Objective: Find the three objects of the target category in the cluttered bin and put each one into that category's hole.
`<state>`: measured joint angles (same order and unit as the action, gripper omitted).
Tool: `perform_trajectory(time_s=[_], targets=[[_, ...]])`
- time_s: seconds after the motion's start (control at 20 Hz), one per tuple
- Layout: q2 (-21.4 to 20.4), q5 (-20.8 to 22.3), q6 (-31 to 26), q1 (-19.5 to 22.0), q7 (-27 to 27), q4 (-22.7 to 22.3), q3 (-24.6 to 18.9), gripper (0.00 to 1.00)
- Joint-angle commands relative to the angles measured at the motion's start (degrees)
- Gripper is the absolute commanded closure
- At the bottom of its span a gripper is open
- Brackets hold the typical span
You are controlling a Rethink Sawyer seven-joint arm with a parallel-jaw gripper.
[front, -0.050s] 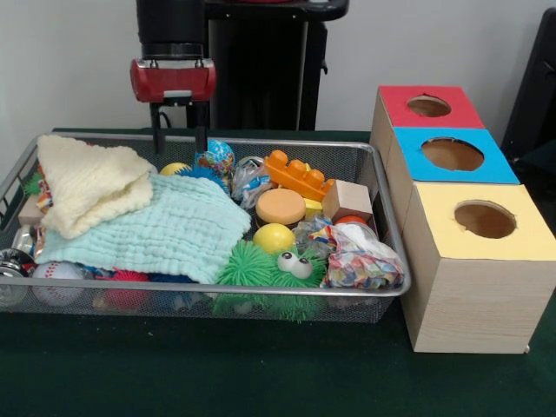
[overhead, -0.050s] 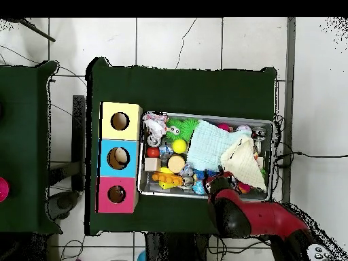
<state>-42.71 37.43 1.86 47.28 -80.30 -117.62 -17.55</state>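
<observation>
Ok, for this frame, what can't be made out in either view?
- Front view: whatever lies under the mint cloth and cream cloth is hidden by them.
- Front view: the bottom inside the red, blue and yellow holes is out of sight.
- Overhead view: the gripper is covered by the arm.

Toys under cloths [front, -0.050s: 165, 230], hidden.

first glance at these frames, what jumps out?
The wire mesh bin crammed with toys: a fuzzy green ball with googly eyes at its front edge, and two cloths, a cream one lying on a mint one, cover its left half in the front view. Beside the bin stand three wooden boxes with round holes, topped red, blue and yellow. The red gripper hangs open over the bin's back edge.
</observation>
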Motion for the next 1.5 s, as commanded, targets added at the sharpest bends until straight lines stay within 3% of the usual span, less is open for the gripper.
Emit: perform_trajectory(time_s=[0.05,0.65,1.1,1.5], targets=[[2.4,-2.3,-4.4,-1.7,-6.1,9.7,-1.8,0.0],[8.1,-3.7,-2.6,-3.1,-7.4,15.3,1.0,0.0],[14.8,-2.8,2.8,-4.4,-8.4,19.5,3.7,0.0],[18.2,-3.7,5.0,-6.2,-9.5,21.8,5.2,0.0]])
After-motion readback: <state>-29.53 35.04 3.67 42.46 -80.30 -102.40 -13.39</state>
